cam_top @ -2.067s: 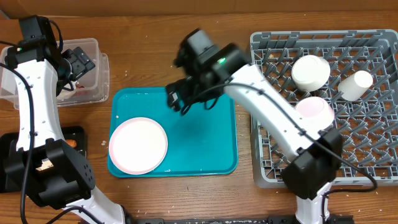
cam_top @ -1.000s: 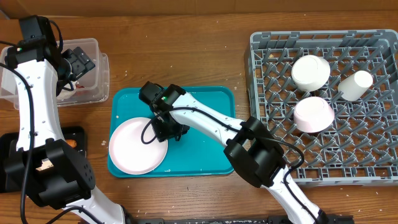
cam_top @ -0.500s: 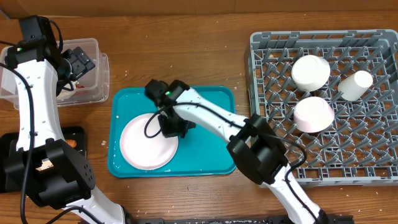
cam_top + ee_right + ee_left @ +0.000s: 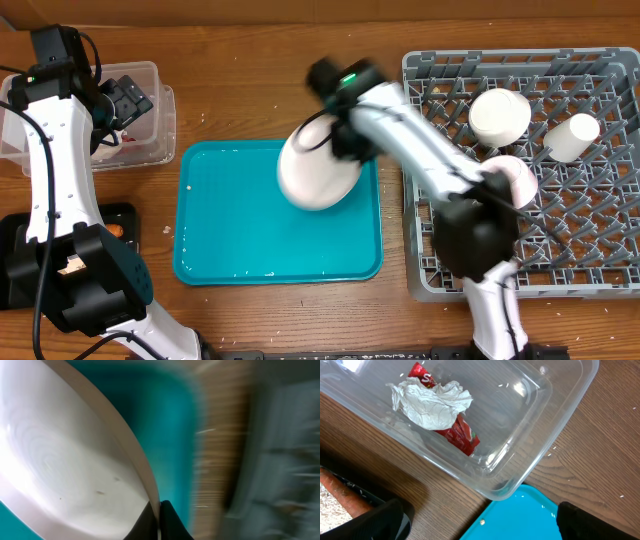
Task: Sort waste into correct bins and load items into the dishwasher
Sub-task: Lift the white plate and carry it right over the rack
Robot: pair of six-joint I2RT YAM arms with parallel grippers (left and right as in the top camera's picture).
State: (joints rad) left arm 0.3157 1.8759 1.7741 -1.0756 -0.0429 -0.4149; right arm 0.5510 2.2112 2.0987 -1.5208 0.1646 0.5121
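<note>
R gripper (image 4: 338,138) clenched on rim of pinkish-white plate (image 4: 315,170), held tilted over teal tray (image 4: 230,240), grey dish rack (image 4: 590,250) to its right; L gripper (image 4: 128,100) spread wide, empty, above clear tub (image 4: 535,455) w/ napkin (image 4: 432,402) & red wrapper (image 4: 460,435).

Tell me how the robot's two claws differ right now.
The left claw is wide open; the right claw is shut. The left claw holds nothing; the right claw pinches the plate by its rim. The left claw hangs over the tub; the right claw holds its plate tilted above the tray. Both are dark, two-fingered claws.
</note>
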